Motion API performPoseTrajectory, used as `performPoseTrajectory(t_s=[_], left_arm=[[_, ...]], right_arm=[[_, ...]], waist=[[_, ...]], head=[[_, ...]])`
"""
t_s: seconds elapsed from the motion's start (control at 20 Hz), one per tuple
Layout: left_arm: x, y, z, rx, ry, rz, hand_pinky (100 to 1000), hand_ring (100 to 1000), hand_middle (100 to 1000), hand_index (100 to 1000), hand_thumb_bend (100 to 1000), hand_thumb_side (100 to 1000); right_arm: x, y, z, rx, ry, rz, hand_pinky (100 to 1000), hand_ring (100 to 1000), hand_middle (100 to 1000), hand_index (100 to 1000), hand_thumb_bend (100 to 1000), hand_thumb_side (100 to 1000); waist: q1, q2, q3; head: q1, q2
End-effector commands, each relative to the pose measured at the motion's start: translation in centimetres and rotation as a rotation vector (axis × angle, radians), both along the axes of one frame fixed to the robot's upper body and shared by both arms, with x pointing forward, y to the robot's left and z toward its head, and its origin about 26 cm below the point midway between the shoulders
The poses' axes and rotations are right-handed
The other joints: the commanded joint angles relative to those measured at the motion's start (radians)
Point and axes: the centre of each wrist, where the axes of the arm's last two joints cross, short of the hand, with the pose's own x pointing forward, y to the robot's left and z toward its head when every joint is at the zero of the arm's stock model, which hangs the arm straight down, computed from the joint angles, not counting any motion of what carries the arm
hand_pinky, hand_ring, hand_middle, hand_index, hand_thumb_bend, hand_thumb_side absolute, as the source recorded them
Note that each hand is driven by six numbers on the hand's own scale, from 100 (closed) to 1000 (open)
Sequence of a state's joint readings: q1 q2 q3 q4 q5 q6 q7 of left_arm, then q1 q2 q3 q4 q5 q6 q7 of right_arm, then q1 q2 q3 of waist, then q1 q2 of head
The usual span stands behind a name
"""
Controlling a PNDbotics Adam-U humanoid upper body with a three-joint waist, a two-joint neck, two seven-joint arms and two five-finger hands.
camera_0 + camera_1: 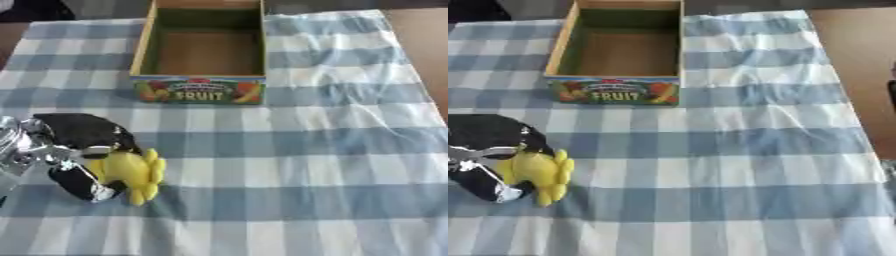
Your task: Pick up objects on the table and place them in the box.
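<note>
From where I sit, the wide stretch of checked cloth (297, 150) right of my left hand (74, 155) lies bare, so the way across the bench is open. The left hand itself, with the yellow object (131, 172) between its curled fingers, fills the near left. Ahead stands the fruit box (201, 90), its top open and its inside bare; its near printed wall rises between the hand and the hollow. The cloth carries shallow wrinkles toward the right
</note>
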State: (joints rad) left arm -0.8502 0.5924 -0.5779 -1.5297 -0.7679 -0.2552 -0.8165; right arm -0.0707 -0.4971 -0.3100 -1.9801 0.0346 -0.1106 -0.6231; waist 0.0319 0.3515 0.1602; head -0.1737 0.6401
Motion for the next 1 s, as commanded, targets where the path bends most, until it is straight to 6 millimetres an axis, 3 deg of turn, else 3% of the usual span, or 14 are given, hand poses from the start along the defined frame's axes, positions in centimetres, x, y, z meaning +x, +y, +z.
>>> performPoseTrajectory(t_s=[0.05, 0.2, 0.35, 0.65, 0.8, 0.9, 0.95, 1.0], left_arm=[[0.5, 0.8, -0.3, 0.013, -0.009, 0.02, 797, 811, 629, 778, 193, 404], [0.3, 0.8, -0.1, -0.021, -0.05, 0.007, 774, 778, 576, 685, 111, 385], [0.1, 1.0, 0.1, -0.049, -0.066, 0.006, 752, 746, 526, 657, 100, 370], [-0.5, 1.7, 0.9, -0.074, -0.059, 0.028, 720, 719, 532, 690, 100, 343], [-1.1, 2.1, 1.8, -0.085, -0.064, 0.043, 716, 716, 556, 717, 100, 272], [-1.5, 2.4, 2.5, -0.102, -0.073, 0.053, 714, 715, 561, 725, 100, 270], [-1.7, 2.5, 2.8, -0.113, -0.077, 0.056, 712, 714, 562, 726, 100, 352], [-2.0, 2.6, 3.1, -0.123, -0.084, 0.056, 710, 713, 563, 725, 100, 275]], right_arm=[[-0.2, 0.1, 0.9, -0.014, -0.025, 0.007, 689, 499, 418, 699, 100, 441], [-0.2, 0.2, 0.8, -0.011, -0.017, 0.009, 690, 499, 417, 699, 100, 441], [-0.2, 0.1, 0.8, -0.008, -0.016, 0.009, 690, 499, 417, 698, 100, 440], [-0.2, 0.1, 0.7, -0.004, -0.013, 0.01, 690, 499, 417, 697, 100, 439], [-0.2, 0.1, 0.7, -0.003, -0.012, 0.01, 690, 499, 417, 697, 100, 439], [-0.2, 0.1, 0.7, -0.003, -0.012, 0.01, 690, 499, 417, 697, 100, 439], [-0.2, 0.1, 0.7, -0.003, -0.012, 0.01, 690, 499, 417, 697, 100, 439], [-0.2, 0.1, 0.7, -0.002, -0.012, 0.009, 690, 499, 417, 697, 100, 439]], waist=[[-0.004, -0.014, -0.001], [-0.004, -0.014, 0.0], [-0.003, -0.015, 0.001], [-0.002, -0.018, 0.006], [0.0, -0.019, 0.009], [0.0, -0.018, 0.009], [0.0, -0.018, 0.009], [0.0, -0.018, 0.009]], head=[[0.003, -0.007], [0.002, -0.006], [0.001, -0.006], [-0.003, -0.008], [-0.005, -0.009], [-0.007, -0.01], [-0.007, -0.01], [-0.008, -0.009]])
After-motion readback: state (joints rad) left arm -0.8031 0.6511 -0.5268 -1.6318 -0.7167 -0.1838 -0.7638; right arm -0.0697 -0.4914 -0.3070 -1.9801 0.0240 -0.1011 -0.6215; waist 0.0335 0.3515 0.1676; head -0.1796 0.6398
